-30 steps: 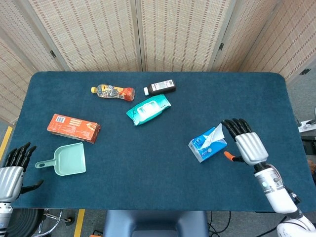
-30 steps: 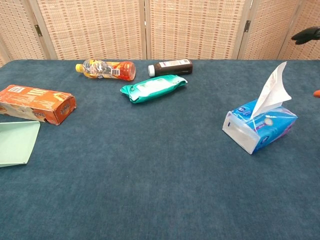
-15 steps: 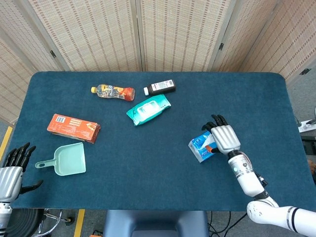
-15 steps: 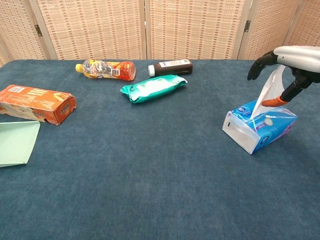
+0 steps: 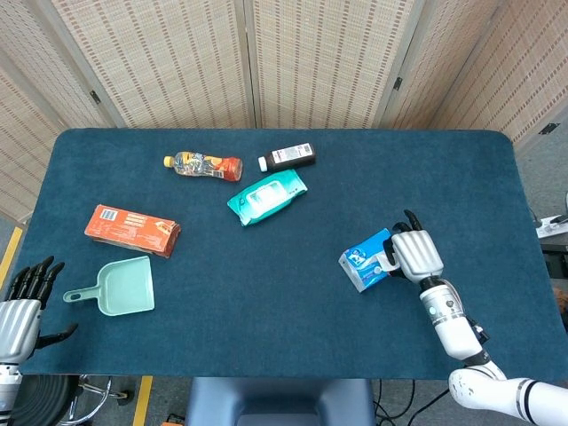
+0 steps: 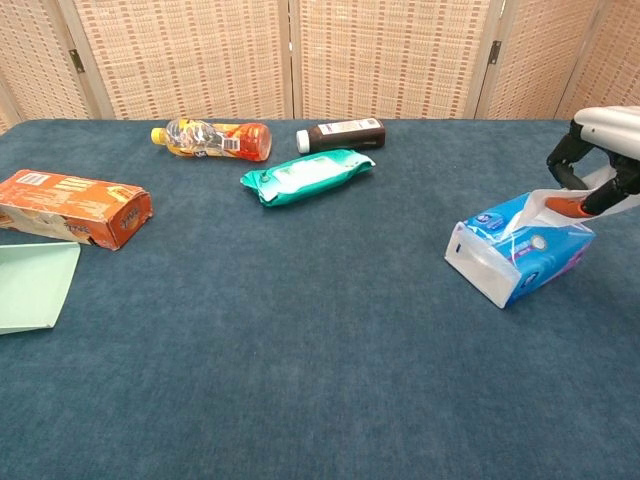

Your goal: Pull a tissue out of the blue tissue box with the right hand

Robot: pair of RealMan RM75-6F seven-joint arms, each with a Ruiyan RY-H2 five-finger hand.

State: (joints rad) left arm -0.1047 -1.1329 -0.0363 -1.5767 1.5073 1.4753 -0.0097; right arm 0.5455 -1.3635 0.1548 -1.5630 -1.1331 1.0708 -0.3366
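Head view: lying toward the table's right side, blue tissue box (image 5: 366,259); covering its right end, right hand (image 5: 415,253); resting with fingers apart and holding nothing at bottom-left corner, left hand (image 5: 22,302).

Chest view: pinching tissue (image 6: 540,203) between fingers, right hand (image 6: 598,170), directly above blue tissue box (image 6: 520,248).

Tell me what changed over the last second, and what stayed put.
The right hand swung in from the table's right side, came down over the blue tissue box and pinched the tissue, now bent over toward it. The box, left hand and other items stayed put.
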